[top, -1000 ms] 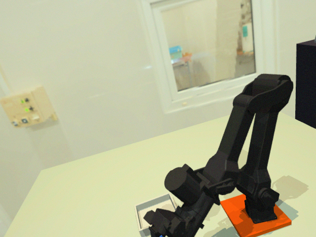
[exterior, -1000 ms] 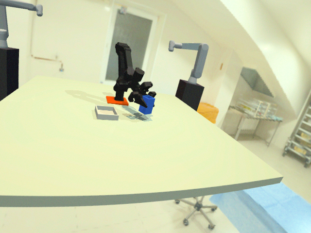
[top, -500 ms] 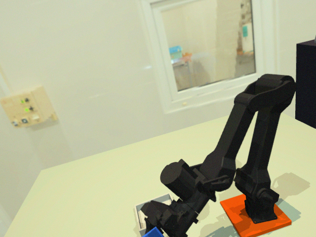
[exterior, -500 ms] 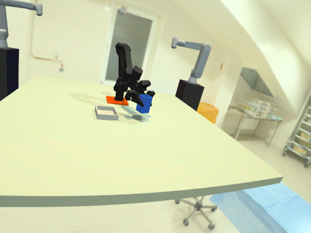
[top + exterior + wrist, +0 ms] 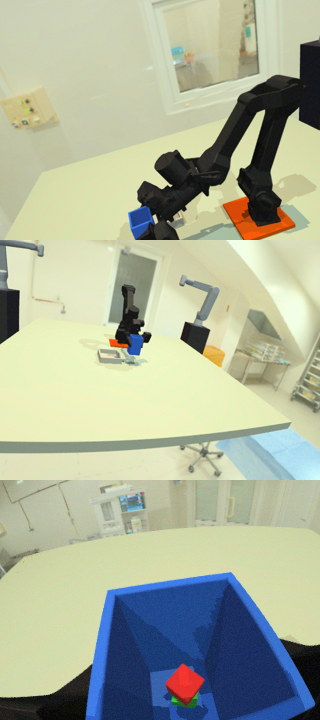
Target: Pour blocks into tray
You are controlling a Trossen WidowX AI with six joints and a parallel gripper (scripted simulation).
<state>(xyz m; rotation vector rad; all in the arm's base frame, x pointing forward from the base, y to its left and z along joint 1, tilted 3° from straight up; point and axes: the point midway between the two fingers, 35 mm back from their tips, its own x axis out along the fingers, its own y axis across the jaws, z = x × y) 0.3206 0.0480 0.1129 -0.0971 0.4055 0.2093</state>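
Cup (image 5: 144,228) (image 5: 135,345) (image 5: 160,600) gripped in part-open jaws (image 5: 152,227) (image 5: 135,339), beside tray (image 5: 178,220) (image 5: 111,360); tipping here could spill blocks (image 5: 185,687) outside it.

bright rm, soft shadows on tbl, bkgd blurry

Over the far half of the bench (image 5: 77,193) (image 5: 129,407) (image 5: 125,555), the gripper (image 5: 147,224) (image 5: 136,343) (image 5: 174,634) has the blue cup (image 5: 140,228) (image 5: 135,345) (image 5: 255,645) gripped, nearly upright and clear of the top. The tray (image 5: 178,222) (image 5: 111,360) sits just beside, towards the left edge. An orange plate (image 5: 248,235) (image 5: 112,343) lies nearer the far edge; a wheeled base (image 5: 204,452) stands below the near edge.
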